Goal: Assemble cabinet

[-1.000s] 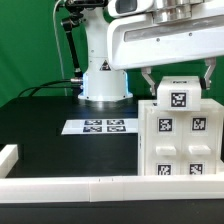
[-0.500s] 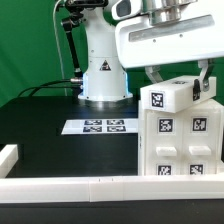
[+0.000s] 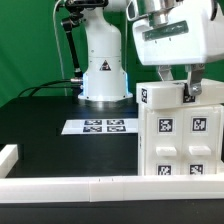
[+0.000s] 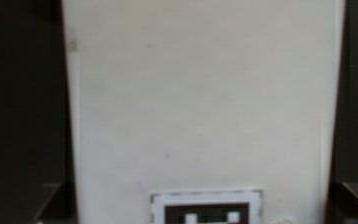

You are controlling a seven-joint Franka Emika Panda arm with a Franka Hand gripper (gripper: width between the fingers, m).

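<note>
Exterior view: arm reaches down from above; I see gripper (image 3: 186, 88) grasping the white top block (image 3: 163, 96) on the cabinet (image 3: 180, 140), at that view's right, beside marker board (image 3: 98, 126).
Wrist view: block face (image 4: 194, 100) fills my frame, tag (image 4: 211, 210) at its edge.

A marker board (image 3: 100, 126) lies on the black table (image 3: 50, 135), white rail (image 3: 70, 187) edging it
</note>
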